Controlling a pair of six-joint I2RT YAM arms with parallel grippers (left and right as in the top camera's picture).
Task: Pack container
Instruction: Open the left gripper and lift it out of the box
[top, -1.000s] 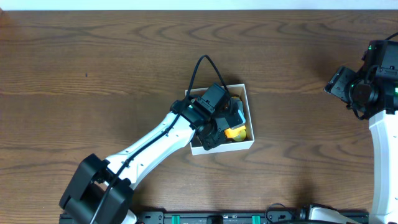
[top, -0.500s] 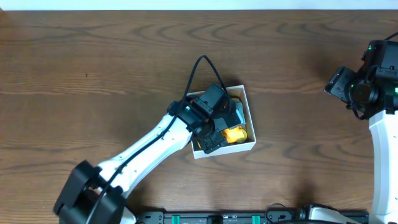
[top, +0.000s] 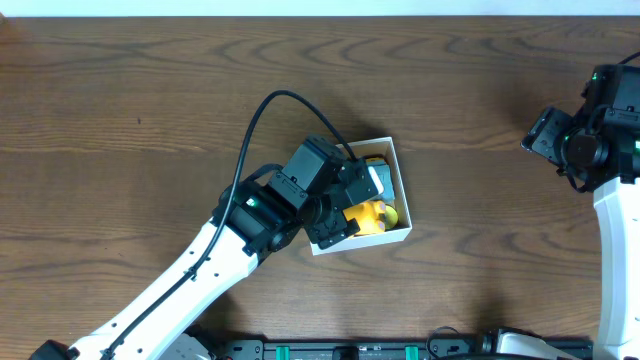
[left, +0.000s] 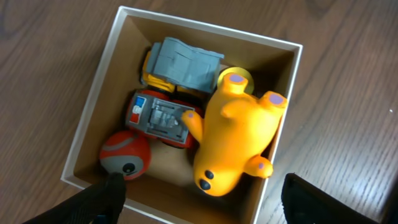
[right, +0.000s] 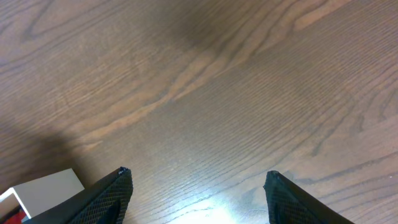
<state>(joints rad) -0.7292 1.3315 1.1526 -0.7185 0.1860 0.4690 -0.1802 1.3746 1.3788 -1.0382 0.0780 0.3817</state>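
The left arm (top: 215, 255) reaches diagonally from the near edge to the middle of the table. The left gripper (top: 345, 200) points down, jaws spread wide. The right arm (top: 615, 230) stands along the right edge. The right gripper (right: 198, 193) also faces downward, its fingers (right: 115, 190) parted.

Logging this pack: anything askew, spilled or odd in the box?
Only the yellow toy: it lies slanted along one wall of the box, with one limb over the red car, so it seems propped up rather than flat. I cannot tell whether it tops the rim. No spill or damage shows.
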